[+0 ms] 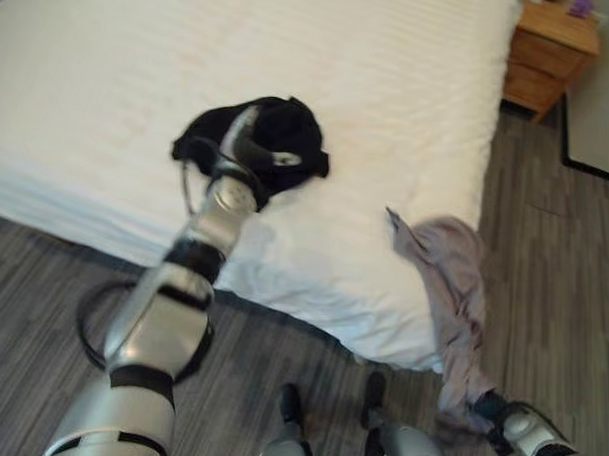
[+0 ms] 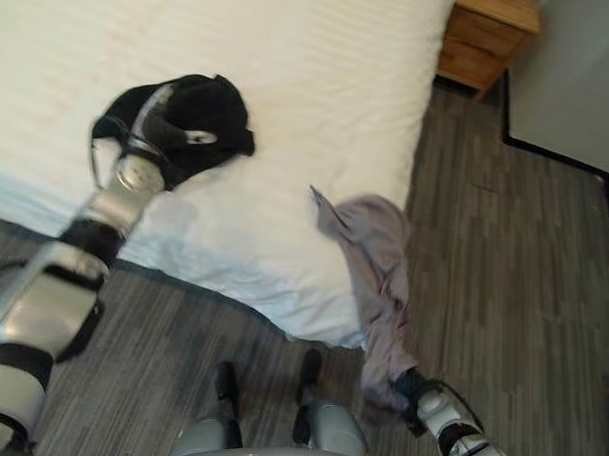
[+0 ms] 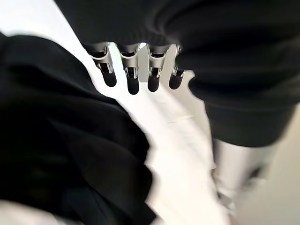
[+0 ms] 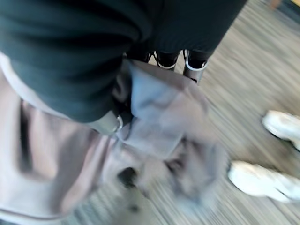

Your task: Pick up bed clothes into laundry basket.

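A black garment lies bunched on the white bed. My left hand is moving above it. In the left wrist view its fingers are straight and open over the sheet, with black cloth beside them. A mauve-grey garment hangs from the bed's near corner down toward the floor. Low at the right, my right hand has its fingers curled into that cloth.
A wooden nightstand with a small purple item stands beyond the bed's far right corner. Grey wood-look floor runs along the bed's right side. A person's white shoes stand on the floor near my right hand.
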